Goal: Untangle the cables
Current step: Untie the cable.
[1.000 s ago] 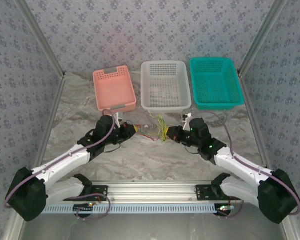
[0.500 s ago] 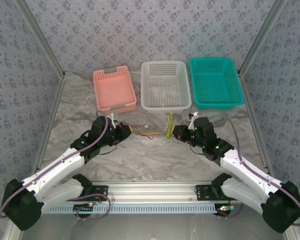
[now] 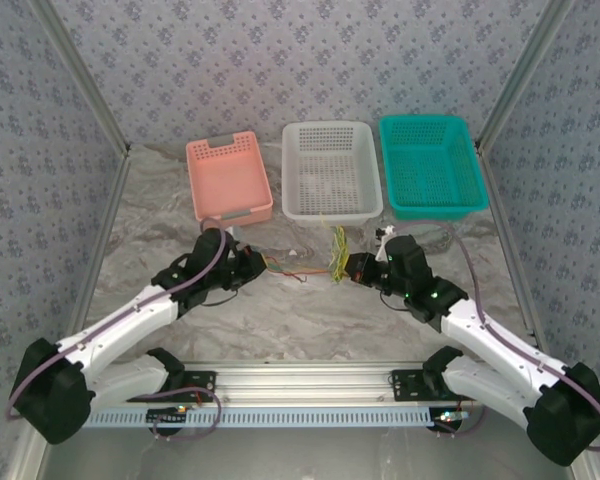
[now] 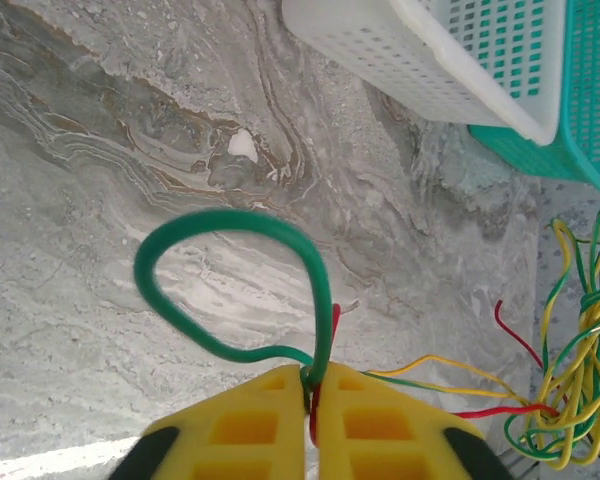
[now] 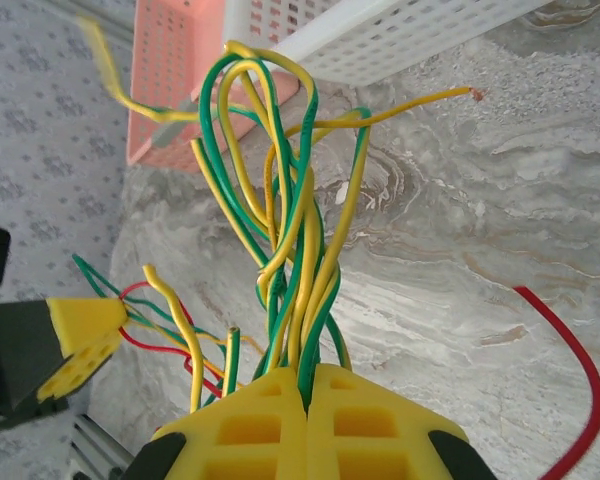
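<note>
Cables (image 3: pixel 336 256): strung between both grippers, low over marble table (image 3: pixel 290 325), just in front of white basket (image 3: pixel 330 172).
Top view: strands too thin to trace, crossings unresolved.
Yellow-green bundle (image 5: pixel 298 250) fans up from right gripper (image 5: pixel 307 385); pads pinched on it, lower ends hidden between pads.
Loose red strand (image 5: pixel 595 375) cut off at frame bottom.
Left gripper (image 4: pixel 310 388) clamped on green loop (image 4: pixel 225 222) and short red end (image 4: pixel 334 318).
Both arms stretched forward and low, wrists turned inward, facing each other.
Thin strands span gap between grippers.
</note>
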You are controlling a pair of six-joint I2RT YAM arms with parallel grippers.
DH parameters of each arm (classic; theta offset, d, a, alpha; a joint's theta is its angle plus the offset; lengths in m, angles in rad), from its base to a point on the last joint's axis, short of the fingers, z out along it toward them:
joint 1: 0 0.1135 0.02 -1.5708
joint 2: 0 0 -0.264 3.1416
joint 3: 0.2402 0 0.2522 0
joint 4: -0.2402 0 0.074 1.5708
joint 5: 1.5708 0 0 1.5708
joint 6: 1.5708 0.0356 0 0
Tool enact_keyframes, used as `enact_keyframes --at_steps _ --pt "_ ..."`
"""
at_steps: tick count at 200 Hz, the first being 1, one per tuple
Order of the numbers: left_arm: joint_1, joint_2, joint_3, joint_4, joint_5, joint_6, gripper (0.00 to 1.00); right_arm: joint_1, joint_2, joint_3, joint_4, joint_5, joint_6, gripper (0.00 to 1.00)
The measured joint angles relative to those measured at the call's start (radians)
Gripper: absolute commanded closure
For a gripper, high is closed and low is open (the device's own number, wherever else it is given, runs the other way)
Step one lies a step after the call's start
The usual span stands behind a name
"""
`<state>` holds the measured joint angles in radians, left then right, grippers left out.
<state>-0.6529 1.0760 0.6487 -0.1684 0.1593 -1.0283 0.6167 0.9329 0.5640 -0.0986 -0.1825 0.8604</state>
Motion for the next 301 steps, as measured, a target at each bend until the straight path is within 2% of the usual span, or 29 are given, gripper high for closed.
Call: enact_keyframes --at_steps 21,53,87,129,164,196,218,241,263,301 --pt "-0.052 0.041 0.044 -0.022 -0.023 0.014 0.65 0.053 0.088 0.035 -0.005 0.01 -0.054 1.0" --pt "-0.117 0.046 0.19 -0.078 -0.049 0.032 0.61 0.095 0.156 0.061 -0.013 0.038 -0.112 1.0" --pt "-0.174 0.07 0.278 -0.09 -0.07 0.031 0.69 0.145 0.186 0.098 -0.025 0.09 -0.171 1.0" --pt "-0.266 0.263 0.317 -0.072 -0.079 0.008 0.74 0.183 0.216 0.109 -0.015 0.101 -0.181 1.0" --pt "-0.269 0.357 0.317 -0.04 -0.084 -0.018 0.77 0.184 0.216 0.108 0.005 0.093 -0.177 1.0" --pt "-0.27 0.385 0.314 0.017 -0.082 -0.039 0.88 0.169 0.215 0.098 0.013 0.09 -0.157 1.0" --pt "-0.27 0.407 0.299 0.069 -0.092 -0.043 0.88 0.138 0.204 0.053 0.075 0.045 -0.122 1.0" --pt "-0.27 0.417 0.255 0.147 -0.097 -0.058 0.82 0.096 0.19 0.009 0.127 -0.021 -0.08 1.0" --pt "-0.27 0.417 0.214 0.229 -0.097 -0.073 0.82 0.055 0.179 -0.025 0.179 -0.086 -0.035 1.0" --pt "-0.256 0.417 0.186 0.323 -0.078 -0.093 0.79 0.011 0.178 -0.037 0.228 -0.154 0.025 1.0"
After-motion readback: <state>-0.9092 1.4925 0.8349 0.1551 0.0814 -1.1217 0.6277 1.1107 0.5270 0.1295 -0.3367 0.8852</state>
